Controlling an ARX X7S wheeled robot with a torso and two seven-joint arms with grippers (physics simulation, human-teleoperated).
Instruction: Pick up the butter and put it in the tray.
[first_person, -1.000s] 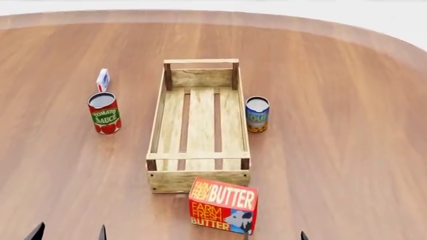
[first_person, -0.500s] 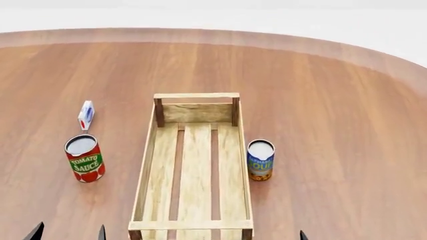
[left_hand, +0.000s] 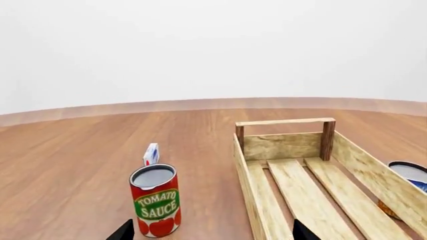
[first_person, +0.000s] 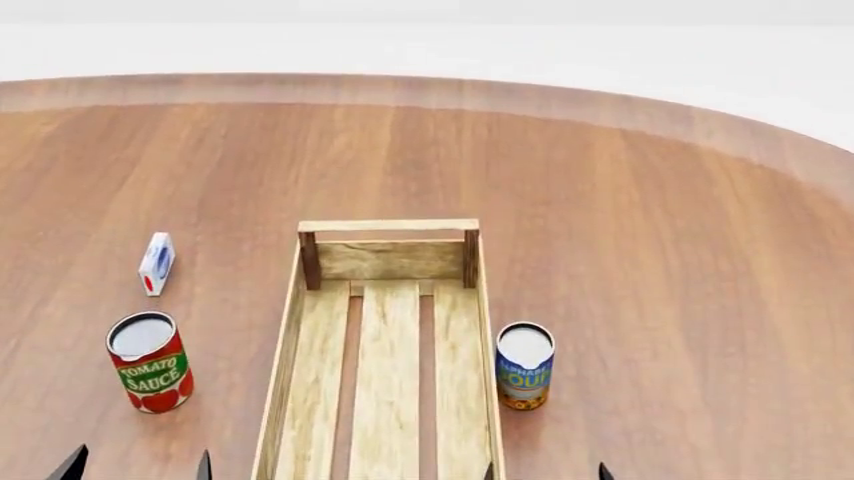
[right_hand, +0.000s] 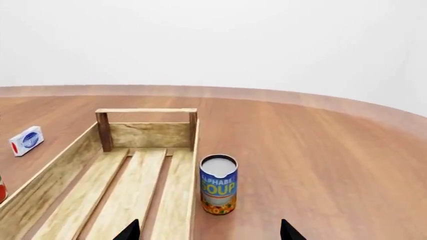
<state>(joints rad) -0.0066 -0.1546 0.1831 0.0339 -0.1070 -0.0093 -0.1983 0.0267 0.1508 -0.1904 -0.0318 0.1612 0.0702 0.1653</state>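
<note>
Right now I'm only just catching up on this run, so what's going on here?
Nothing is being handled. The butter is out of every current view. The tray lies empty on the wooden table, a tomato sauce can and a small white carton on one side and a soup can on the other. Only the dark fingertips of the left end effector and the right end effector show, spread apart and holding nothing.

A long light-wood tray lies flat on the wooden tabletop, its slatted bottom bare. A raised rail on two darker posts crosses its far end. Its near end runs out of view. The butter cannot be seen.
</note>
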